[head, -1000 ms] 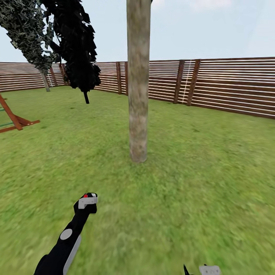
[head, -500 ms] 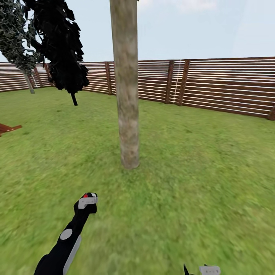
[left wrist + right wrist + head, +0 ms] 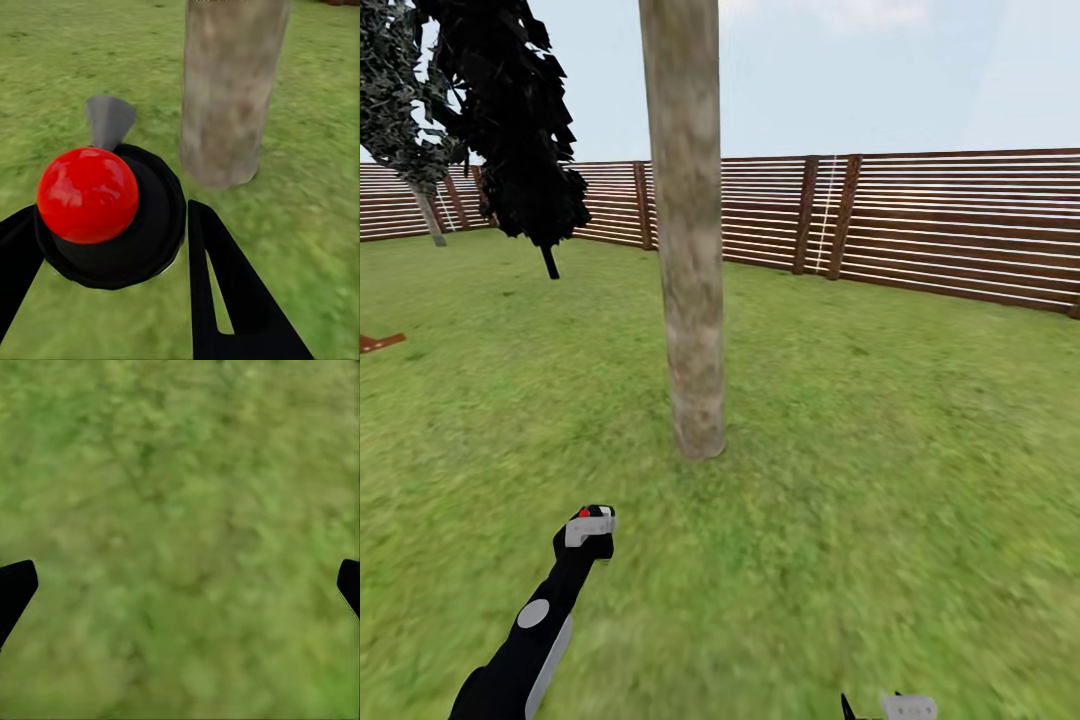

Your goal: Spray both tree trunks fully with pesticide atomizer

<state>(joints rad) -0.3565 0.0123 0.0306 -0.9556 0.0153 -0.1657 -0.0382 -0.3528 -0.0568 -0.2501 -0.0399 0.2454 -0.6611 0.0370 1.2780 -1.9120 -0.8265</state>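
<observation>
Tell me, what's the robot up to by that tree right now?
Left gripper shut on pesticide atomizer, red top up. Right gripper open over grass. Tree trunk ahead, no spray showing. Nothing between.

Tree trunk [image 3: 687, 230] cut off at top edge above the fence [image 3: 920, 220]; grass [image 3: 880, 520] near trunk blurred.

- The atomizer [image 3: 112, 214], a round black body with a glossy red ball on top, sits between the two black fingers [image 3: 225, 292] of the left gripper [image 3: 105, 255], gripped.
- A grey nozzle juts from it.
- Beyond it, the mottled grey-brown trunk [image 3: 225, 90] rises from blurred grass [image 3: 315, 225].
</observation>
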